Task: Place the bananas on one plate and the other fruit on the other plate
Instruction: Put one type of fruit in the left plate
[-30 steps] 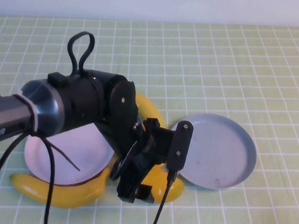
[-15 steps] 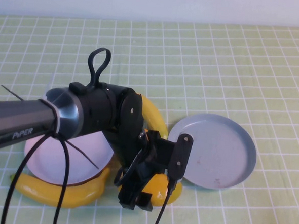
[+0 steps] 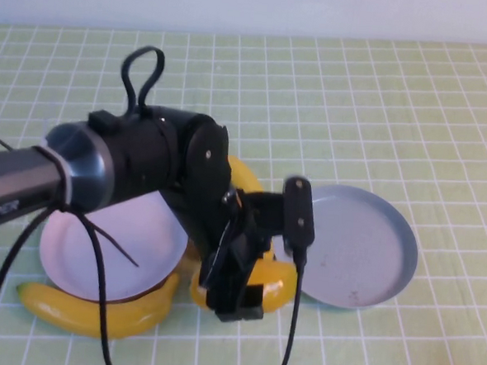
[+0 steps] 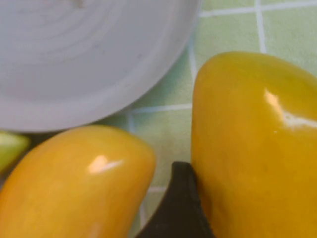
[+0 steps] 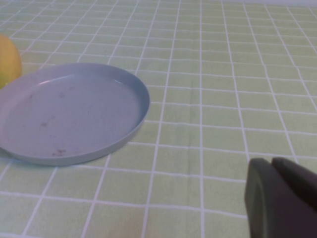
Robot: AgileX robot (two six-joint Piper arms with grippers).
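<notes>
Green checked cloth covers the desk. Left gripper [image 3: 237,294] sits low over a glossy yellow-orange mango [image 3: 258,283] between the pale pink plate [image 3: 116,245] and grey-blue plate [image 3: 359,247], jaws spread around it, likely closing to lift. Right gripper [image 5: 282,198] waits aside, jaws pressed together.

A pale green checked tablecloth [image 3: 381,100] covers the table beneath a plain light wall [image 3: 254,5].
</notes>
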